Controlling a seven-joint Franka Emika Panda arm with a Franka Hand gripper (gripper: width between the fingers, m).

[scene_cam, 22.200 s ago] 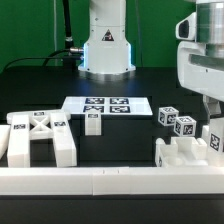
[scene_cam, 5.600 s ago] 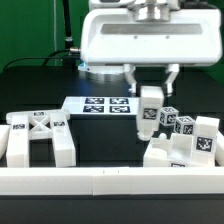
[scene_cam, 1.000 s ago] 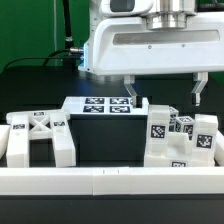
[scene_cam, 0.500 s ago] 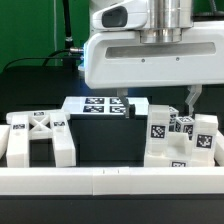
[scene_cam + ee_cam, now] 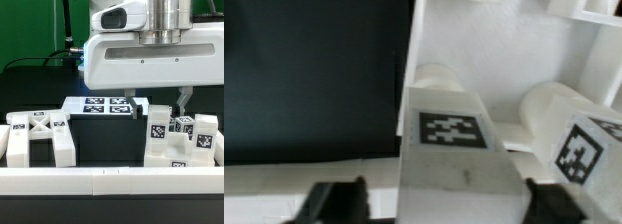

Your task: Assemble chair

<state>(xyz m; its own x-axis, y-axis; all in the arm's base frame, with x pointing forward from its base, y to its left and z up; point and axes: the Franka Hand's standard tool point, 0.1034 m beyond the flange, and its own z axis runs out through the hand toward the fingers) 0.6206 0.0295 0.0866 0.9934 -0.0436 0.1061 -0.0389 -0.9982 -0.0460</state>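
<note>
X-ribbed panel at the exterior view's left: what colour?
White panel, black-and-white tags on top; exterior view.

From the exterior view, the X-ribbed panel sits at the left and the notched blocks at the right (a pegged leg stands upright among them). The marker board lies farther back, and the border rail nearest.

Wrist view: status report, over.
Pincer open, straddling tagged white post, not clamped. Post stands upright. Another tagged block close beside it.
</note>
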